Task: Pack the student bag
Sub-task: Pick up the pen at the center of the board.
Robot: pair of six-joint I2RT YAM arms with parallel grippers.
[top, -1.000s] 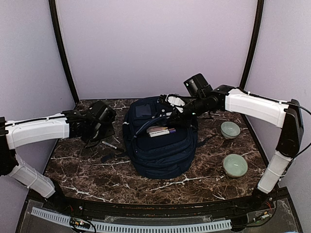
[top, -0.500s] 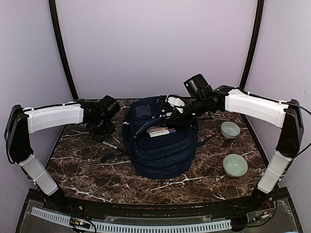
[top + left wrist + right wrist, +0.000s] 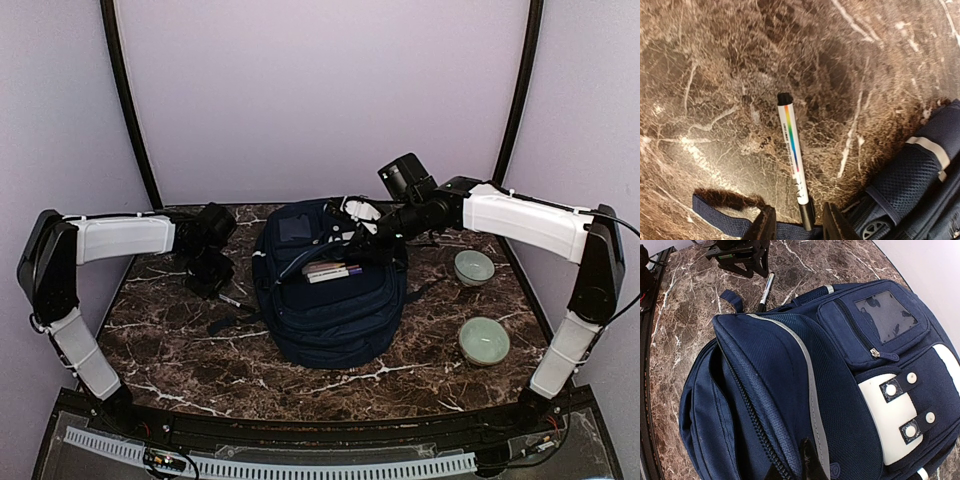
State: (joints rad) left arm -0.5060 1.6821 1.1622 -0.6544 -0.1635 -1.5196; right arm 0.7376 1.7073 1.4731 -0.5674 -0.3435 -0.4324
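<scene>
The student bag [image 3: 330, 300], a large navy backpack, lies mid-table with its top compartment gaping. My right gripper [image 3: 352, 233] is shut on the zipper-edge fabric of the bag's flap [image 3: 790, 405], holding it up; its fingertips [image 3: 810, 460] pinch the cloth beside the grey stripe. A white pen [image 3: 792, 150] with a rainbow stripe lies on the marble left of the bag [image 3: 920, 180]. My left gripper [image 3: 801, 225] is low over the pen's white end, open, with one finger on each side and a gap at both. From above, the pen [image 3: 225, 297] shows just under the left gripper [image 3: 210, 280].
Pens, one purple-tipped, show inside the bag's opening. A navy strap [image 3: 725, 212] lies by the pen's dark end. Two pale green bowls [image 3: 474, 267] [image 3: 484, 340] stand at the right. Black posts frame the back corners.
My left arm has turned and brought its gripper down over the pen, its jaws narrowing. The right arm and the bag have stayed still.
</scene>
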